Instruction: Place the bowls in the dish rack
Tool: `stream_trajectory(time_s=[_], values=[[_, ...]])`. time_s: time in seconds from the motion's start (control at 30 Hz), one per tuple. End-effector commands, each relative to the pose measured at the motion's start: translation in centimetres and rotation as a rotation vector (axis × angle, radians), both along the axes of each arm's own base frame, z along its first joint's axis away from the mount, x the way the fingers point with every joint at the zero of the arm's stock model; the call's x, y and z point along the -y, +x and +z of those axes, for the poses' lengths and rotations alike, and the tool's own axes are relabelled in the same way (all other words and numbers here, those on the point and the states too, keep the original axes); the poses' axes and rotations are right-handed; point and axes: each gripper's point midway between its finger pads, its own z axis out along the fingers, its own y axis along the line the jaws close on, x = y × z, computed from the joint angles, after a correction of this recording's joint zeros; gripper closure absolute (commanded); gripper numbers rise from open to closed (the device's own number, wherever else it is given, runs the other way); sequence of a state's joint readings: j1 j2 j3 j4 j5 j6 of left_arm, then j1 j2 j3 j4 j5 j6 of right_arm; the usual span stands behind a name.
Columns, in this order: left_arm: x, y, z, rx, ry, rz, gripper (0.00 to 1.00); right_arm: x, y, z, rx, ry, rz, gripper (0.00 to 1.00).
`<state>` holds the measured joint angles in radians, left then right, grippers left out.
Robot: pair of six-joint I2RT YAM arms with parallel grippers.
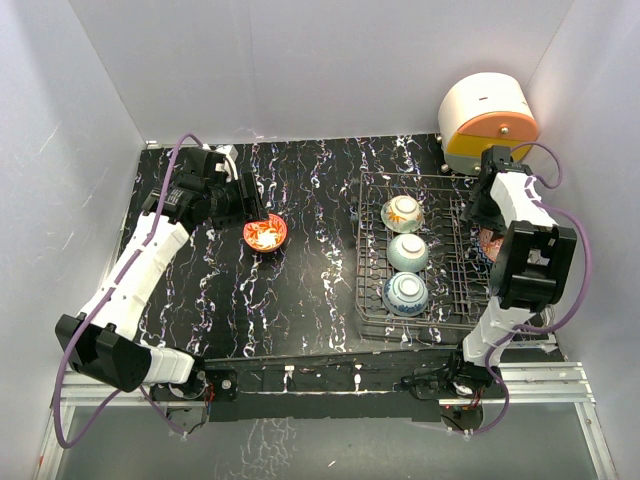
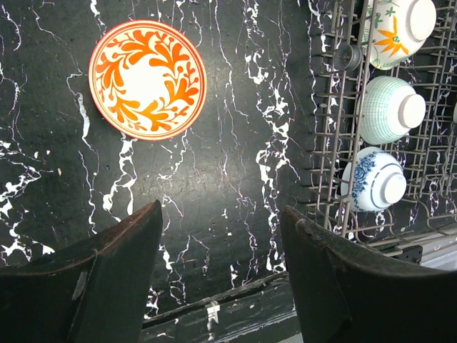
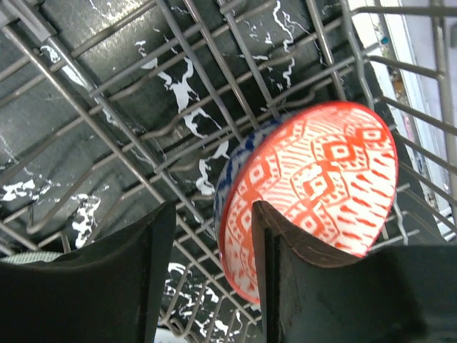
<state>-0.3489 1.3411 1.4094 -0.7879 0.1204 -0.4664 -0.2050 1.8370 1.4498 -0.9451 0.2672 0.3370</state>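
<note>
While left claw (image 2: 221, 214) hangs apart just beside the orange bowl (image 2: 147, 78) on the desk (image 1: 320, 230), left side, right claw (image 3: 214, 207), apart, unclamped, straddles the rim of the red bowl (image 3: 321, 179) at the right edge of the dish rack (image 1: 450, 260).

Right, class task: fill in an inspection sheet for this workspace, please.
surface: black white-veined table
job's things: orange-red bowl on table; flower bowl, teal bowl, blue bowl tipped in dish rack; red-pink bowl on edge in rack
clutter: nothing seen
grippers: left gripper jaws open, empty, over table; right gripper jaws open astride red-pink bowl's rim
cables: purple cables, one loop each side
surroundings: white walls; rounded drawer unit behind rack
</note>
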Motion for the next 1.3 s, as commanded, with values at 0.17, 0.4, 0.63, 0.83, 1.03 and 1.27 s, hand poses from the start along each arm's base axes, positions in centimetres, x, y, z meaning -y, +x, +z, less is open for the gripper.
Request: stream_trajectory(time_s=[0.17, 0.4, 0.63, 0.83, 1.03, 1.27], values=[[-0.8, -0.3, -0.4, -0.008, 0.042, 0.003, 0.35, 0.9, 1.9, -0.7, 0.071, -0.031, -0.010, 0.72], [-1.0, -0.5, -0.2, -0.016, 0.047, 0.014, 0.35, -0.3, 1.9, 0.9, 0.163, 0.014, 0.015, 0.92], [-1.4, -0.5, 0.7, -0.016, 0.052, 0.051, 0.35, -3.3, 5.4, 9.6, 0.580, 0.145, 0.027, 0.92], [-0.6, -0.6, 1.0, -0.026, 0.007, 0.046, 0.35, -6.8, 8.6, 14.2, 0.899, 0.382, 0.016, 0.92], [-0.6, -0.7, 1.7, -0.010, -0.006, 0.044, 0.35, -7.1, 11.0, 14.6, 1.117, 0.481, -0.027, 0.92], [-0.8, -1.0, 2.1, 0.004, -0.003, 0.046, 0.36, -6.5, 11.4, 13.7, 1.288, 0.546, -0.095, 0.92]])
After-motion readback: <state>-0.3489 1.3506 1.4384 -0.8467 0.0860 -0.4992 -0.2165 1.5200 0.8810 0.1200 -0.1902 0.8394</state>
